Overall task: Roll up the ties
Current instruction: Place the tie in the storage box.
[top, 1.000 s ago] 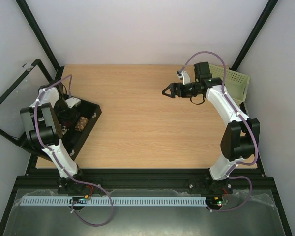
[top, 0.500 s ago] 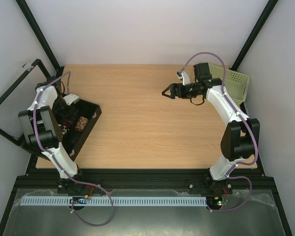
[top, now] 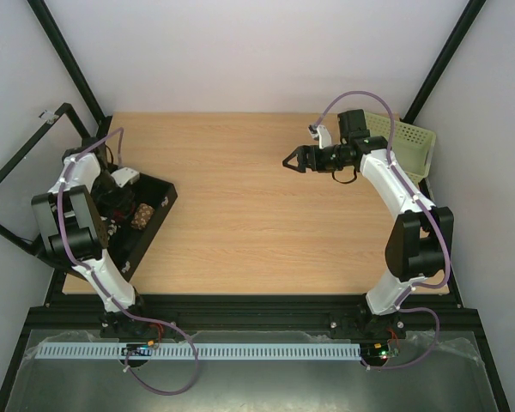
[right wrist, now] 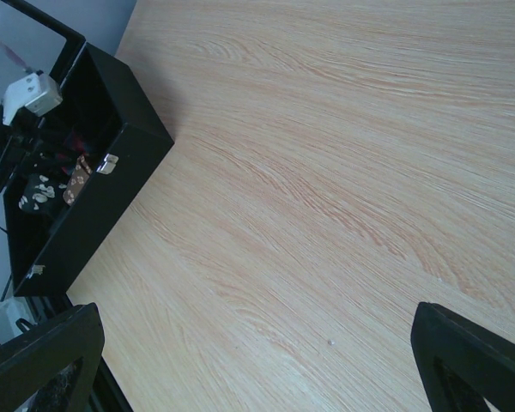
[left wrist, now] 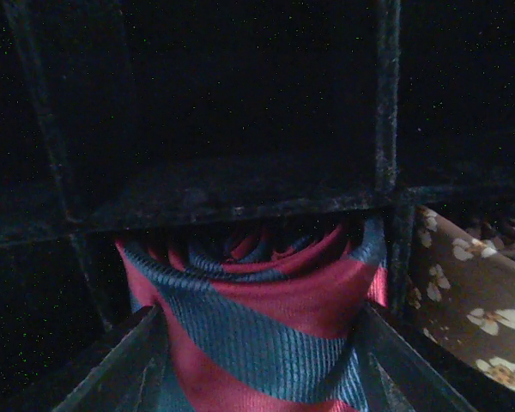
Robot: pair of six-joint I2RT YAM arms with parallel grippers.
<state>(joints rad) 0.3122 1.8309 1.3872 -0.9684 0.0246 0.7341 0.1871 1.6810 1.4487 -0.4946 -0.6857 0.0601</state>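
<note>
Since a second ago my left arm has swung its folded elbow a little outward, toward the table's left edge, while its wrist has stayed over the black box (top: 159,210). My right arm has not stirred.

That left arm now rises from its base, doubles back at the elbow and tips the wrist down into the box. My left gripper (left wrist: 257,311) is closed on the rolled tie (left wrist: 266,343), dark red with blue-black diagonal stripes. One finger (left wrist: 124,360) lies against its left flank and the other against its right. The roll stands on end between them, inside a compartment. A black divider (left wrist: 240,202) runs straight ahead of my fingertips. Just right of my right-hand finger, past another partition, sits a brown flowered tie (left wrist: 472,300).

My right arm climbs from its base, then stretches forward and across. Its wrist lies level, pointing back toward the left arm's side. My right gripper (top: 289,160) hangs spread wide and grips nothing, with only bare wooden table (top: 240,232) beneath it. The rolled tie is well apart from these jaws. A pale green perforated basket (top: 409,142) stands behind the wrist.
</note>
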